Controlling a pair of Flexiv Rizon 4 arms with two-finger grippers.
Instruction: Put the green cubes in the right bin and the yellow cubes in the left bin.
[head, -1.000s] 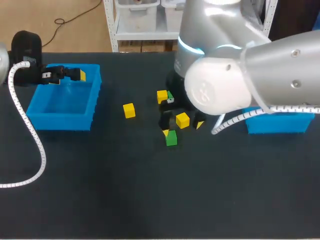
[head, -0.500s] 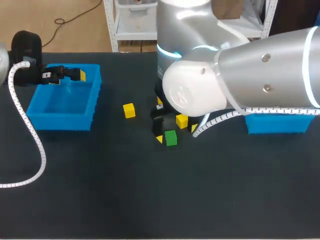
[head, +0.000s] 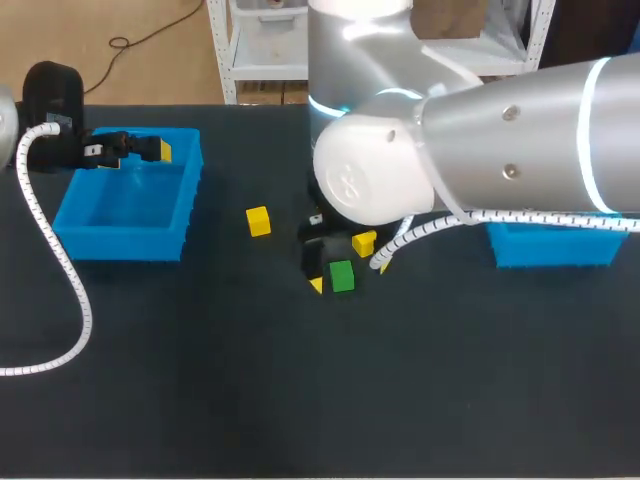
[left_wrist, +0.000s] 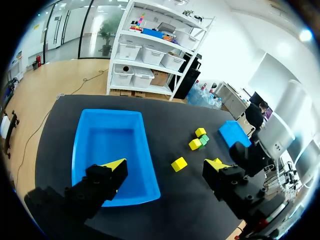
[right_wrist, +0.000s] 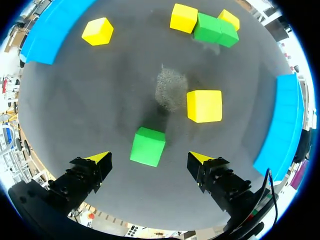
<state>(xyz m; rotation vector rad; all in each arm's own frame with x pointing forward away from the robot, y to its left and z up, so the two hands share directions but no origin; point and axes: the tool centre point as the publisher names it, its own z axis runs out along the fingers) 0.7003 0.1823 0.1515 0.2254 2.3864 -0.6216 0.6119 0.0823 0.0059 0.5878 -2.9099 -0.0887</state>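
A green cube (right_wrist: 147, 146) lies on the dark table between the open fingers of my right gripper (right_wrist: 150, 159), untouched; from above it shows as the green cube (head: 342, 276) under my right arm. One yellow cube (right_wrist: 204, 105) sits just ahead of it, another yellow cube (head: 258, 221) lies alone toward the left bin (head: 70, 215). Farther off, two green cubes (right_wrist: 215, 30) sit beside yellow ones (right_wrist: 183, 18). My left gripper (left_wrist: 165, 165) hangs open and empty over the left bin's rim (left_wrist: 145, 150). The right bin (head: 555, 248) stands at the right.
My right arm's bulky elbow (head: 400, 170) hides the table's middle back and several cubes in the head view. A white cable (head: 60, 260) loops from the left arm over the table's left part.
My right arm has swung left and toward the table's front, bringing its open fingers to either side of the green cube. The left arm has kept still.
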